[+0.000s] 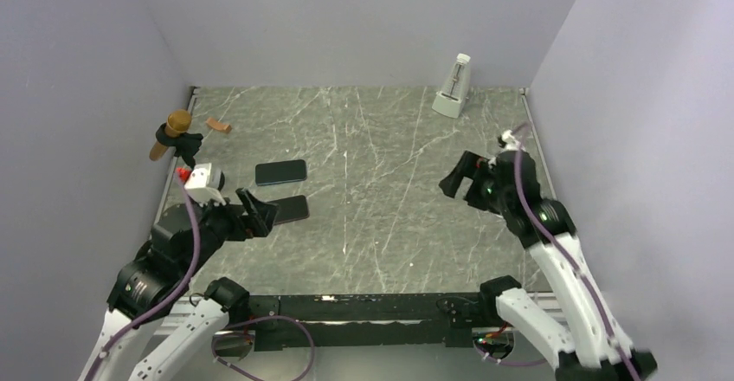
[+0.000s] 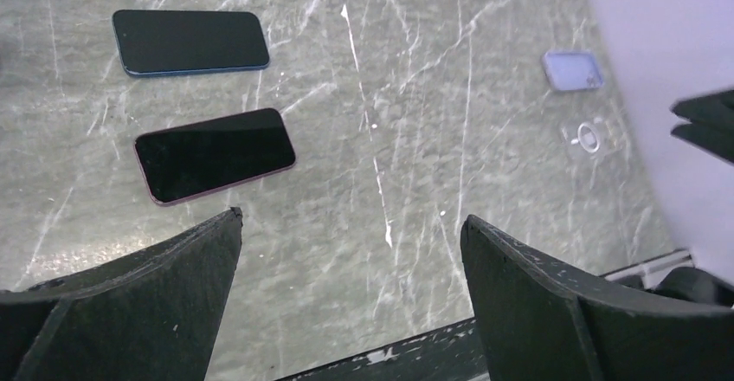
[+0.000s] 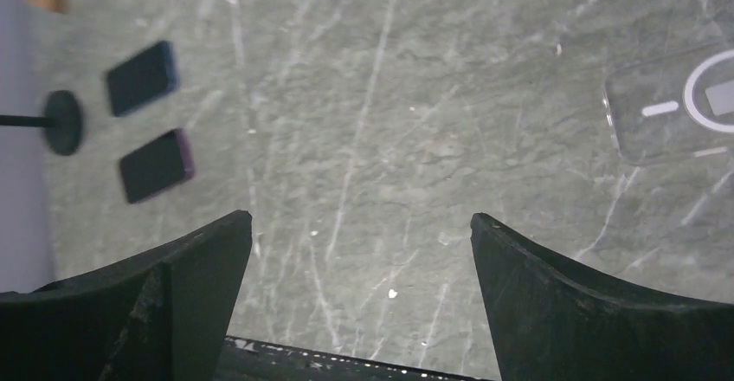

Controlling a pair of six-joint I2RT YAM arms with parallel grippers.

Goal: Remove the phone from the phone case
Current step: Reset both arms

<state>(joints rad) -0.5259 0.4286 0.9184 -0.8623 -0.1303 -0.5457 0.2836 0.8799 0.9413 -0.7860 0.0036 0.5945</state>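
The phone case (image 2: 571, 70) looks empty, so the job seems not yet done
It lies near the right edge of the table (image 1: 381, 147), just beside a clear case (image 2: 589, 136), though it is small in view. A blue-edged phone (image 2: 190, 41) and a pink-edged phone (image 2: 215, 155) lie dark face up near the left edge, well apart from it; which one belongs to it I cannot tell. The left gripper (image 2: 350, 225) and the right gripper (image 3: 361, 221) both hang spread wide, holding nothing

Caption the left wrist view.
Open left tool facing blue-edged dark phone, pink-edged dark phone and distant pale lavender phone case on grey marble table.
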